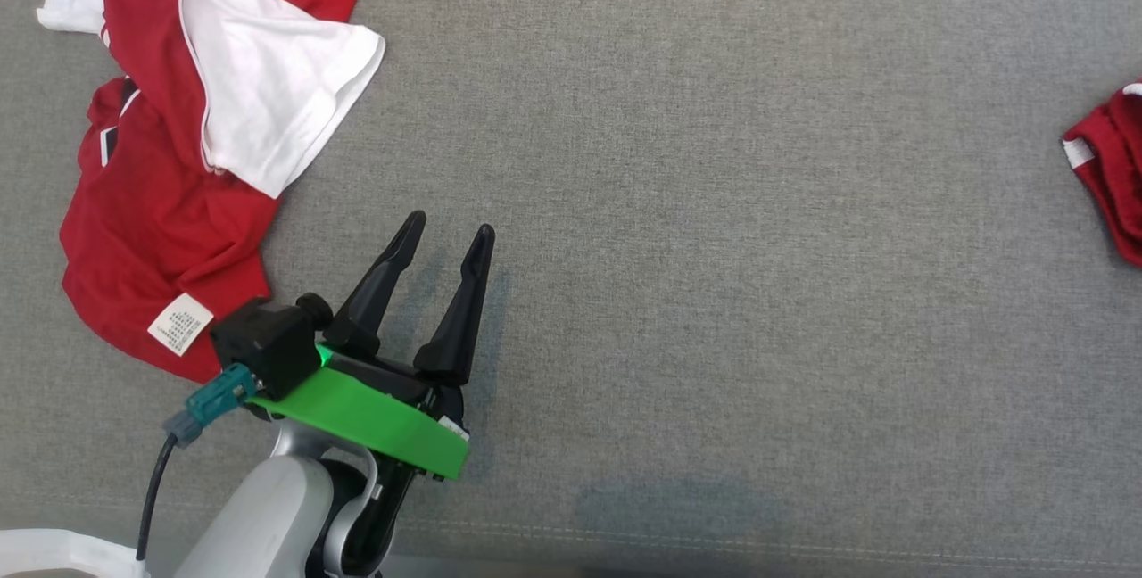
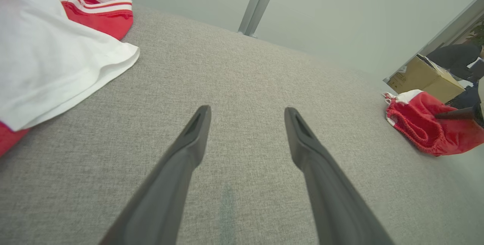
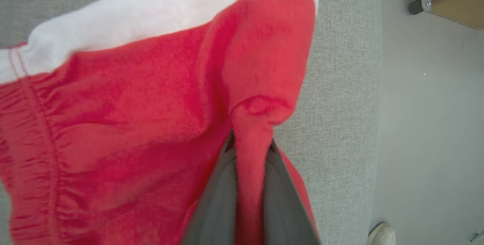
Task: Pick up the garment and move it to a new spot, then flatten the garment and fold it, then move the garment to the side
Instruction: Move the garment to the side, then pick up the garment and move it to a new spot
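The garment [image 1: 1115,168] is a bunched red piece with a white band and a gathered hem, lying at the far right edge of the grey cloth surface [image 1: 714,248]. In the right wrist view my right gripper [image 3: 251,143] is shut on a raised fold of the garment [image 3: 132,124], with red fabric pinched between the two fingers. The left wrist view shows the garment [image 2: 427,127] far right, with a dark fingertip [image 2: 453,115] reaching into it. My left gripper [image 1: 450,226] hovers open and holds nothing over bare surface at lower left, its fingers spread wide [image 2: 247,110].
A red and white jersey [image 1: 178,203] lies spread at the upper left, its white sleeve [image 2: 49,59] close to my left gripper. Past the right edge is grey floor [image 3: 427,124] with a cardboard box [image 2: 423,76] and a shoe [image 3: 382,233]. A metal post [image 2: 259,3] stands behind.
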